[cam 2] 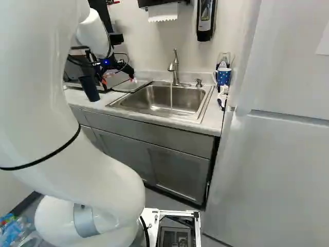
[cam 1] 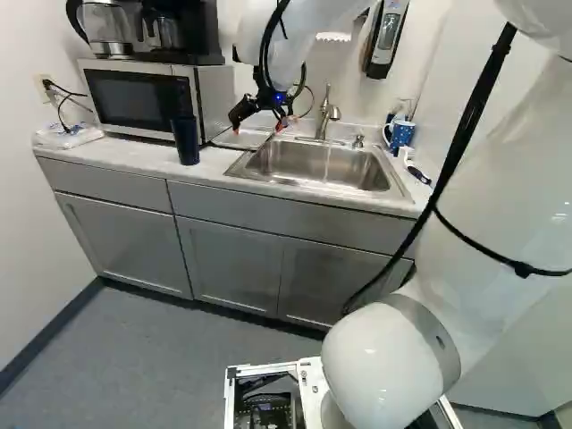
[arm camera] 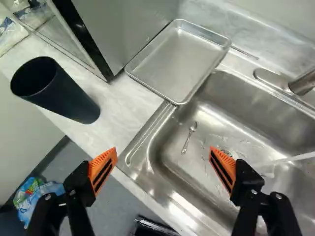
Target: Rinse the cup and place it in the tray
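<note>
My gripper (cam 1: 261,112) hangs over the counter at the sink's side in the left base view. In the wrist view the gripper (arm camera: 162,169) is open, its two orange-padded fingers wide apart with nothing between them. A dark, tall cup (arm camera: 56,91) stands upright on the counter beside the sink, ahead of and outside one finger; it also shows as the dark cup (cam 1: 185,140) in the left base view. The metal tray (arm camera: 178,59) lies bare beyond the fingers, between microwave and sink. Water runs from the faucet (cam 2: 175,67) into the sink (cam 2: 164,100).
A small spoon (arm camera: 189,137) lies in the sink. The microwave (cam 1: 143,98) carries a coffee maker (cam 1: 183,31). Right of the sink stand a blue dotted mug (cam 2: 223,77) and a brush (cam 2: 221,102). A tall white panel (cam 2: 272,144) rises at the right of the right base view.
</note>
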### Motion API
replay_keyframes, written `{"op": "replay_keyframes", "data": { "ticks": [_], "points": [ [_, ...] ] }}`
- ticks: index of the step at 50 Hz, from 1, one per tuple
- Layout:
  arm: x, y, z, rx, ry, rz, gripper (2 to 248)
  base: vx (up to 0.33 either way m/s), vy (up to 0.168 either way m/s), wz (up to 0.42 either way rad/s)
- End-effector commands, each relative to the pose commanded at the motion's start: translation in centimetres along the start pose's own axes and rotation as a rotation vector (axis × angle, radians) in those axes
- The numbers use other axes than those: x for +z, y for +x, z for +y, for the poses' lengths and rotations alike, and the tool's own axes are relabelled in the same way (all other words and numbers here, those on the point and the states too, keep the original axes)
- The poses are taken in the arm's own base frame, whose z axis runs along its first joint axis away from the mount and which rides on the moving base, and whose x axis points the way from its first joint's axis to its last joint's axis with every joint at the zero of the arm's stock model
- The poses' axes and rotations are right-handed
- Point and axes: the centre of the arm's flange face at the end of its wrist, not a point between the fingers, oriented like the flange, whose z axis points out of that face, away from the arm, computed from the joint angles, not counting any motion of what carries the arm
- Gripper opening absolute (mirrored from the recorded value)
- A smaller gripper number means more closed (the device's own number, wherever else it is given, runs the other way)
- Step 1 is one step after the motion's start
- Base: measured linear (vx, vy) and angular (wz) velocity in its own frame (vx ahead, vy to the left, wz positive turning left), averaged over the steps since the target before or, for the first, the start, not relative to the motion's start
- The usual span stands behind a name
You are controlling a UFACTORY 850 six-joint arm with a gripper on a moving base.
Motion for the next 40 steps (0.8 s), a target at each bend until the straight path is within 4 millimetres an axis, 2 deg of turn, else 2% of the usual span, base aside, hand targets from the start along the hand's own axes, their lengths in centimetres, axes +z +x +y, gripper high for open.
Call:
{"op": "replay_keyframes", "data": {
  "ticks": [40],
  "points": [
    [0.6, 0.6, -6.9, -0.102, 0.086, 0.0, 247, 0.0, 0.0, 0.0]
  ]
}}
